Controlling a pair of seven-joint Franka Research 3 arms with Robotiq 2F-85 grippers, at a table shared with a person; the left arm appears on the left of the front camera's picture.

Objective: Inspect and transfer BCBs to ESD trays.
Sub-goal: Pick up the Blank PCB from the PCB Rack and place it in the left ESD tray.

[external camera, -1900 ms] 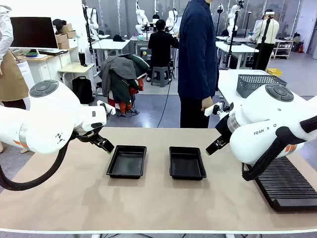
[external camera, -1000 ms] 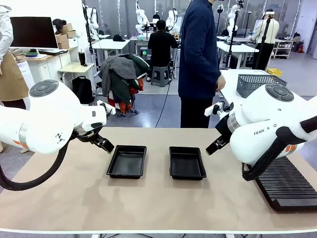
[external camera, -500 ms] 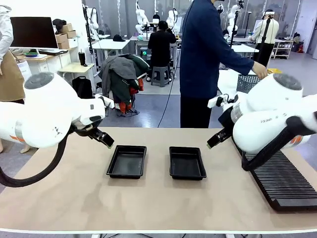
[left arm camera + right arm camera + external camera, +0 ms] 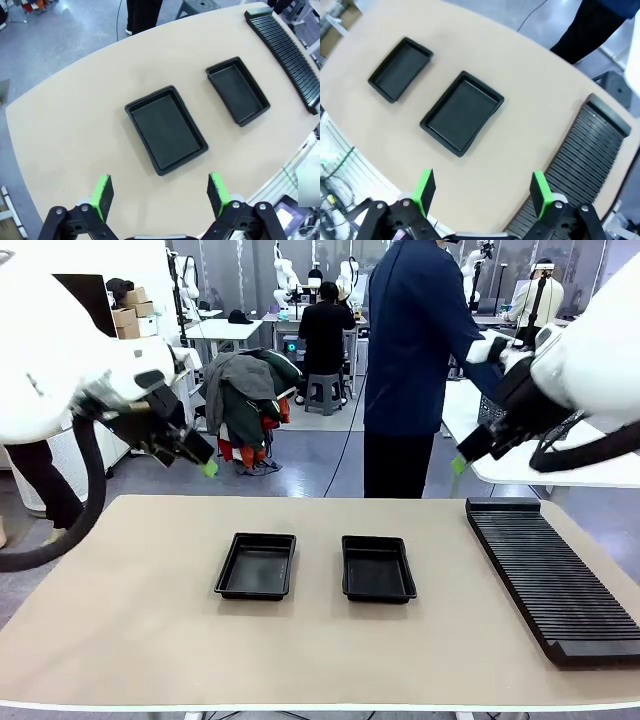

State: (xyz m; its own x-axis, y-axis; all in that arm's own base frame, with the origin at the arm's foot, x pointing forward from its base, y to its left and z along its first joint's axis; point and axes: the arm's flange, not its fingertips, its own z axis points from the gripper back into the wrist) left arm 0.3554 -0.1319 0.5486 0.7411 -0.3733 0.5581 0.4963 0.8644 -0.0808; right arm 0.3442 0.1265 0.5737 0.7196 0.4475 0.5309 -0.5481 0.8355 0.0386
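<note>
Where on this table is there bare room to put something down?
Widest free patch: table left of the left tray. The near strip in front of both trays is bare, as is the stretch between the right tray and the rack. The gap between the trays is tight; the rack fills the right side.

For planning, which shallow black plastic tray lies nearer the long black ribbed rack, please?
The right-hand tray; the left-hand tray lies beyond it from the rack.

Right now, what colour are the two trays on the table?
Both are plain black: the left tray and the right tray. The left wrist view shows them best.
</note>
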